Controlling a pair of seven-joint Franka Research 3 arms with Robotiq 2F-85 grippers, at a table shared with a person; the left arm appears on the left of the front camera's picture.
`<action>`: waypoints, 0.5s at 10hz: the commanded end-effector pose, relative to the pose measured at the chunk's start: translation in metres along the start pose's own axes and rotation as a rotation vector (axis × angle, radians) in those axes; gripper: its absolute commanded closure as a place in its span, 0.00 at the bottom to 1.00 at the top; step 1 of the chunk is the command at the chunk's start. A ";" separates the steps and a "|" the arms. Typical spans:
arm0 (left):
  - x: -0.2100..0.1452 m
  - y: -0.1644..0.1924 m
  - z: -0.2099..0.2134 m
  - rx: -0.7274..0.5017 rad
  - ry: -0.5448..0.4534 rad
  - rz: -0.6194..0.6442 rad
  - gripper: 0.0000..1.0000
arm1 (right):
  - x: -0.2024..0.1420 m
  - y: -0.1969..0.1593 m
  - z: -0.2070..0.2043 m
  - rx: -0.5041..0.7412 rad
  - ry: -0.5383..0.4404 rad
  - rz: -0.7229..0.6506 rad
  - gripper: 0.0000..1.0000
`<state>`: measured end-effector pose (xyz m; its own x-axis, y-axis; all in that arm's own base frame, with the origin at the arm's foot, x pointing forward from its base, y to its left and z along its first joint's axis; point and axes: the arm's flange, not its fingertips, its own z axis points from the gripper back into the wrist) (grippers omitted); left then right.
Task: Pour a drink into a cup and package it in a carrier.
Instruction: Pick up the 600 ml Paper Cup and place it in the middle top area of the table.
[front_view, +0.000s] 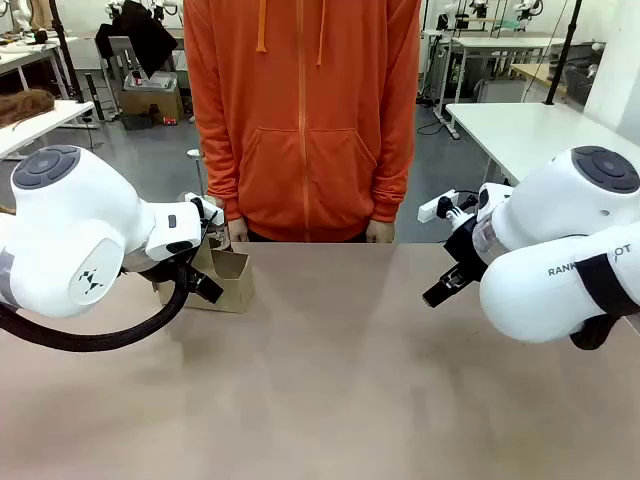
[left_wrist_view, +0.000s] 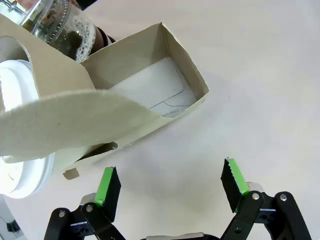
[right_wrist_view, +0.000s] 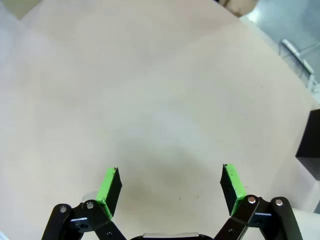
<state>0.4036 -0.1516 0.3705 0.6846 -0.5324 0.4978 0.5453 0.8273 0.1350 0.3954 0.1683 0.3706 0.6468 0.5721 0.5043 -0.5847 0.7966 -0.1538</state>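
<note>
The brown cardboard carrier (left_wrist_view: 150, 65) lies just beyond my left gripper (left_wrist_view: 170, 182), which is open with nothing between its green pads. One pocket of the carrier is open and shows a pale bottom. Its handle tab (left_wrist_view: 65, 122) crosses in front of a white lid (left_wrist_view: 20, 175), which seems to sit on the cup at the carrier's other end. The glass jug (left_wrist_view: 62, 27) with the dark, foamy drink stands behind the carrier. From the front, the carrier (front_view: 228, 280) sits at the far left of the table, beside my left arm. My right gripper (right_wrist_view: 172, 182) hangs open over bare tabletop.
A person in an orange hoodie (front_view: 300, 120) stands at the far edge of the table, hands (front_view: 378, 232) at the rim. A black box (right_wrist_view: 310, 145) shows at the edge of the right wrist view. The brown tabletop (front_view: 330, 380) stretches between my two arms.
</note>
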 end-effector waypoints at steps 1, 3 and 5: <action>0.000 0.000 0.000 0.000 0.000 0.000 0.00 | 0.000 0.000 0.000 0.000 0.000 0.000 0.00; 0.000 0.000 0.000 0.000 0.000 0.000 0.00 | 0.000 0.000 0.000 0.000 0.000 0.000 0.00; 0.000 0.000 0.000 0.000 0.000 0.000 0.00 | 0.000 0.000 0.000 0.000 0.000 0.000 0.00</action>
<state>0.4035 -0.1517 0.3705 0.6847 -0.5322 0.4979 0.5451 0.8274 0.1348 0.3953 0.1684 0.3706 0.6464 0.5727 0.5041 -0.5850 0.7962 -0.1544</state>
